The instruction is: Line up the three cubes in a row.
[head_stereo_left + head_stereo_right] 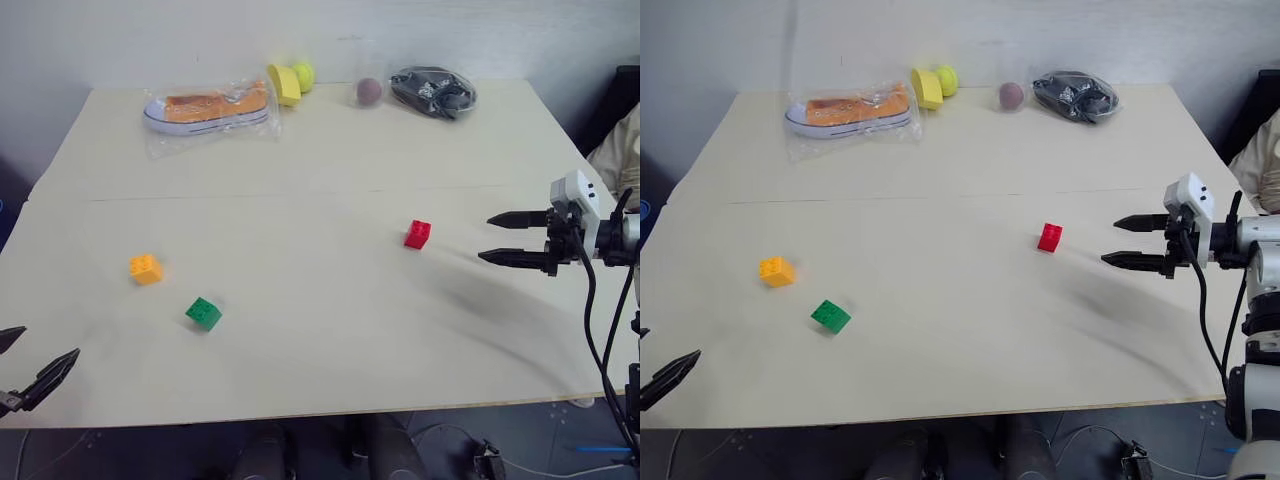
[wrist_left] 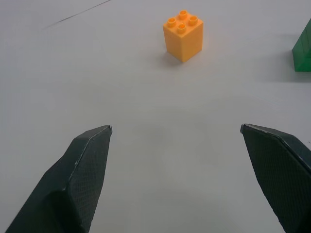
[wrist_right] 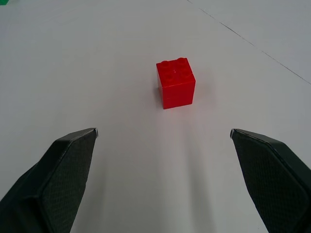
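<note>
Right fingers [image 3: 73, 165] apart before red cube [image 3: 176, 82]

Glossy studded plastic red cube [image 3: 176, 83], orange cube [image 2: 183, 35]; matt smooth pale table [image 1: 330, 160]; finely textured black fingers [image 3: 58, 179].

No legible text, labels or numbers.
Checked the bagged shoe [image 1: 207, 108], the dark bagged item [image 1: 433, 91] and the three cubes: no print, brand or sign readable on any surface; studs on the bricks too small to make out lettering.
</note>
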`<state>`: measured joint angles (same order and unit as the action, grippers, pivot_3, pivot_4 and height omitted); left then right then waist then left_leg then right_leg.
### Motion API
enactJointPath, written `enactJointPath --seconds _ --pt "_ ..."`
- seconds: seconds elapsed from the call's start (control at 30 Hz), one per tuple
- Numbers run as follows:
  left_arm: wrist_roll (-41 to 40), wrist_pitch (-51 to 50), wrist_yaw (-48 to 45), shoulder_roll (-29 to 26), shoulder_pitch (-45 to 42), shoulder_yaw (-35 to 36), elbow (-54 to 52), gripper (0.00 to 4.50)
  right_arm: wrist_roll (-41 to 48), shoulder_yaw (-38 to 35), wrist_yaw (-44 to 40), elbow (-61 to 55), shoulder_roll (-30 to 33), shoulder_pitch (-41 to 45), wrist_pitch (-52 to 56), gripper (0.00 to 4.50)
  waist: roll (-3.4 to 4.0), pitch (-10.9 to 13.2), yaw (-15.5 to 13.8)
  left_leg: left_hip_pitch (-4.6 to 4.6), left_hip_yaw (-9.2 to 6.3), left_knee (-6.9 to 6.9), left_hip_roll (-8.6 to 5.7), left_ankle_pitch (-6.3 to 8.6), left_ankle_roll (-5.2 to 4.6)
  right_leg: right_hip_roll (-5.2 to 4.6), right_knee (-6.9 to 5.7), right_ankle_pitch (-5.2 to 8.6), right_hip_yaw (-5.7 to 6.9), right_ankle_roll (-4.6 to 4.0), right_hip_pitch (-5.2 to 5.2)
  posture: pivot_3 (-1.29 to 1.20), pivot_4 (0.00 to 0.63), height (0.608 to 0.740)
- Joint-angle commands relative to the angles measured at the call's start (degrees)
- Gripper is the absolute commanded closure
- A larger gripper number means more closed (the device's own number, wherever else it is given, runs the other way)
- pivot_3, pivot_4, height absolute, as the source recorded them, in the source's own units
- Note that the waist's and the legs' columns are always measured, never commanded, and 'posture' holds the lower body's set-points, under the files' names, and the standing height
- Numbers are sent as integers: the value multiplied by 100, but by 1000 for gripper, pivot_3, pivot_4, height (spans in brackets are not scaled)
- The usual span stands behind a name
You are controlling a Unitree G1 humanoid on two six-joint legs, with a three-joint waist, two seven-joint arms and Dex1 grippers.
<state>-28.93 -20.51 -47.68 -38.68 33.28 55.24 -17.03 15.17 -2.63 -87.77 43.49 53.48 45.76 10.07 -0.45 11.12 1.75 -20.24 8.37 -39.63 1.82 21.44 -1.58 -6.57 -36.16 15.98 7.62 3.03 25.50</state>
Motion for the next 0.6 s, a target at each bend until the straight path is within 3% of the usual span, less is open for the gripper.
enactJointPath --seconds 0.03,0.6 --pt "3 -12 60 -4 75 33 -96 36 101 -123 -147 -211 66 21 70 0 0 0 1 0 0 0 0 0 0 0 0 0 0 0 0 0 150 740" --pt "115 -58 243 -81 -191 -193 -107 36 173 -221 146 -704 16 -249 176 0 1 1 1 1 1 0 -1 0 0 0 -2 0 -1 0 0 0 150 740"
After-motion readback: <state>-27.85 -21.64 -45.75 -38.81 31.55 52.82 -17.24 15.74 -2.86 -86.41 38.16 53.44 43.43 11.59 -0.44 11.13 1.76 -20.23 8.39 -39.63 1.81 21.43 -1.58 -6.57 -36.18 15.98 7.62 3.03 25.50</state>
